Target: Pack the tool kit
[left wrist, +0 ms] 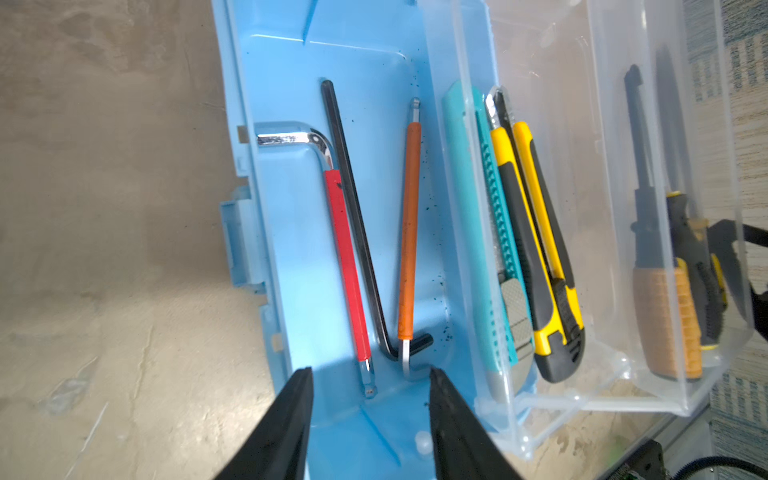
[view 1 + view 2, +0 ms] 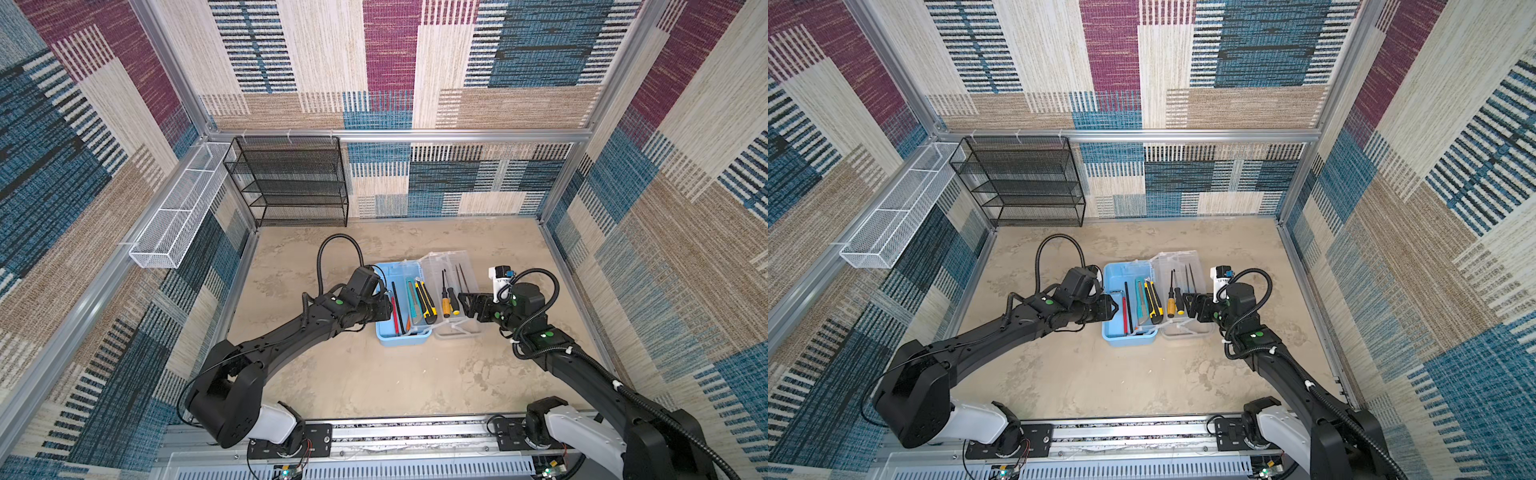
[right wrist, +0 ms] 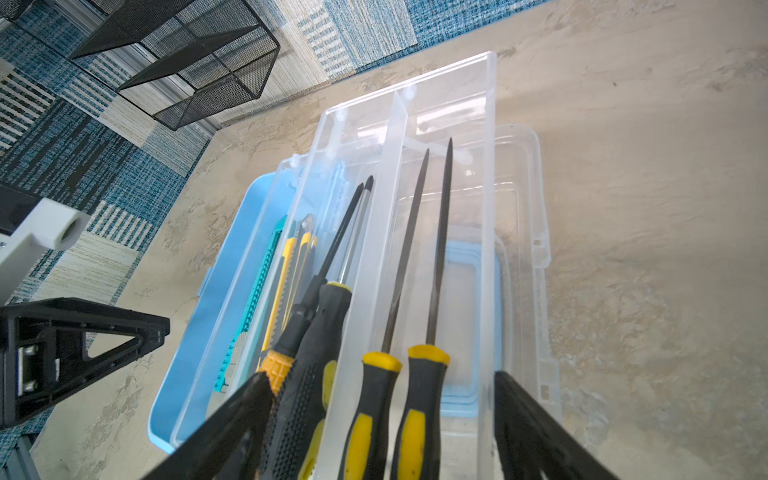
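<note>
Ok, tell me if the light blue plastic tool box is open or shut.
Open: its clear plastic lid lies flipped back beside the box, L-shaped hex keys uncovered inside.

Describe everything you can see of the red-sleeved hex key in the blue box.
The red-sleeved hex key is L-shaped, chrome metal, with a red sleeve over its long arm and a ball tip. It lies flat on the floor of the light blue box, short arm toward its wall. The black hex key lies against it near the bend. The left gripper, part open, is still well above it.
</note>
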Motion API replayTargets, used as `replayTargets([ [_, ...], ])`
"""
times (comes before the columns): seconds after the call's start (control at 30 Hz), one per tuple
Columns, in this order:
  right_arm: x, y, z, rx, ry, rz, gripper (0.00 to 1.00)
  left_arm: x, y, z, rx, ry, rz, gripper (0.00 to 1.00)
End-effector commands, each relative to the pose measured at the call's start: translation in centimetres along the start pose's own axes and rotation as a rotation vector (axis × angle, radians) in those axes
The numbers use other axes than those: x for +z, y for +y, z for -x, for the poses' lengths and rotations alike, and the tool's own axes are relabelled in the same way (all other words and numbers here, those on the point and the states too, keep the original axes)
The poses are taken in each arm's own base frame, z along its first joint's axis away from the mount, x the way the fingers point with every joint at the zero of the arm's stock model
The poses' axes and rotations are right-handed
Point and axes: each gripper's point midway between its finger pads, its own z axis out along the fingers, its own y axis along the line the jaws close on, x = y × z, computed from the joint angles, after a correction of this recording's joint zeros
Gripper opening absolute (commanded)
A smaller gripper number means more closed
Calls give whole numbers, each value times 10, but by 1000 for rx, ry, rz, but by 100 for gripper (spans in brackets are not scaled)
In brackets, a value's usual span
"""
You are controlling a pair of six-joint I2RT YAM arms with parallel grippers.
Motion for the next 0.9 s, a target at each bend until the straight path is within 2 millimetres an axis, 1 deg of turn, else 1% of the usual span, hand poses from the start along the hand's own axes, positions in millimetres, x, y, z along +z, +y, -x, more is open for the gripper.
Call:
replayTargets([
  [0.0, -1, 11, 12, 4, -34, 44, 84, -4, 13, -1, 21, -16, 46, 52],
  [0.23, 1, 17, 15, 3, -29, 69, 82, 1, 27, -12, 12, 31, 83, 53],
  [0.4, 4, 21, 15, 3, -23, 74, 82, 5, 30, -19, 14, 52, 85, 53],
  [0.6, 12, 29, 10, 0, 0, 89, 81, 9, 25, -20, 6, 57, 54, 52],
  [0.87, 13, 43, 21, -10, -10, 112, 81, 13, 20, -19, 2, 62, 30, 52],
])
